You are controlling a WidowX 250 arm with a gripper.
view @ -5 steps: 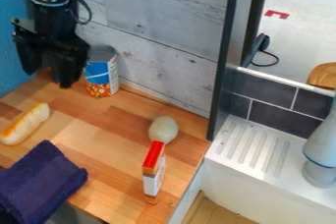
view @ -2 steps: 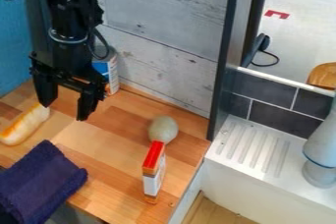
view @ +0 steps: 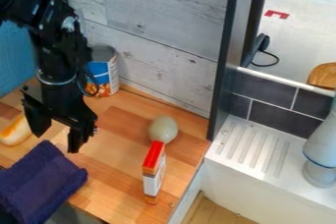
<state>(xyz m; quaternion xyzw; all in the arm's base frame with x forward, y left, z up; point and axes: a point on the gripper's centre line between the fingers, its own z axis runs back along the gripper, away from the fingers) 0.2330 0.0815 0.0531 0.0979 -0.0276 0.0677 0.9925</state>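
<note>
Hanging over the tabletop (view: 115,152) with hand (view: 56,142) spread, near the towel (view: 41,181), partly covering the bread (view: 15,130), in front of the can (view: 103,73).

Grey wood-plank wall (view: 164,31), blue panel (view: 14,53), wooden countertop (view: 125,169), dark tiles (view: 285,117), white ridged drainboard (view: 253,149), pale floor (view: 302,12)

On the wooden counter (view: 121,142), a red-topped box (view: 153,179) is stood upright nr the R edge, w/ a pale egg-shaped item (view: 163,128) set just behind it. Farther back & L of the box, a can (view: 105,70) is placed; well to its L, a bread roll (view: 17,131) & a dk blue cloth (view: 39,181) are laid, the latter over the front edge.
</note>
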